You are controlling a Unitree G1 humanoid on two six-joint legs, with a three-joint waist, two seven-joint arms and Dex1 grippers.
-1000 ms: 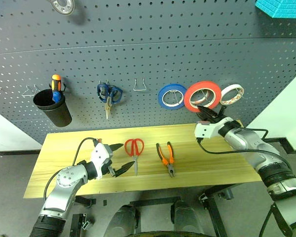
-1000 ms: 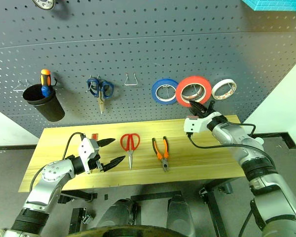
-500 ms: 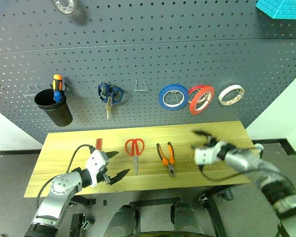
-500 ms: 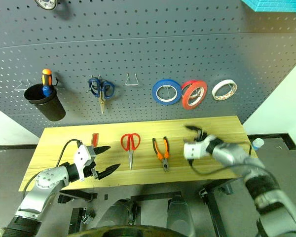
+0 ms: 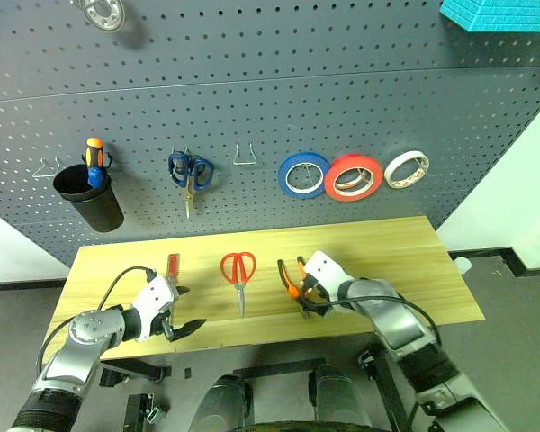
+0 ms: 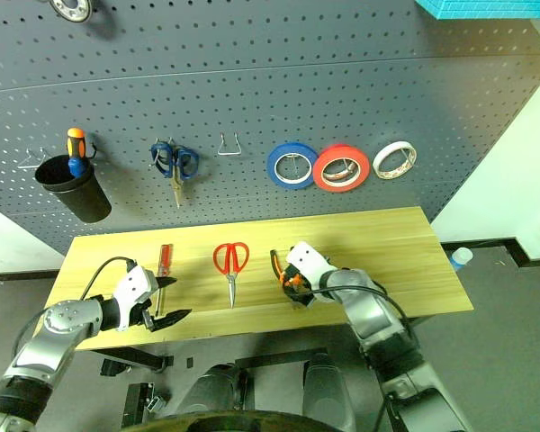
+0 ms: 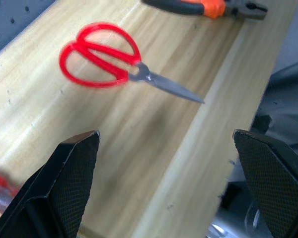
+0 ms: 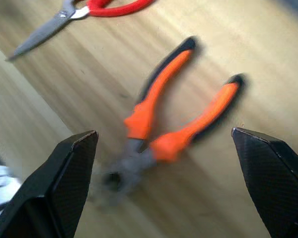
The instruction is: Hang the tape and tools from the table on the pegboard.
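The red tape [image 5: 352, 177] hangs on the pegboard [image 5: 252, 99] between a blue roll and a white roll. On the table [image 5: 405, 270] lie a red-handled screwdriver [image 5: 173, 267], red scissors [image 5: 238, 273] and orange-and-black pliers [image 5: 291, 275]. My right gripper [image 5: 303, 290] hovers just over the pliers, open; in the right wrist view the pliers [image 8: 174, 129] lie between its spread fingers, untouched. My left gripper [image 5: 187, 309] is open and empty near the table's front edge, just in front of the screwdriver and left of the scissors [image 7: 102, 62].
On the pegboard hang a blue tape roll [image 5: 303, 175], a white roll [image 5: 406, 169], blue-handled scissors [image 5: 191, 171], an empty hook [image 5: 245, 155] and a black cup [image 5: 88, 196] holding an orange-and-blue screwdriver [image 5: 94, 157]. The table's right third is bare wood.
My right gripper opened, left the red tape hanging on the pegboard, and swung down and left to the pliers. My left gripper drifted left and slightly down.
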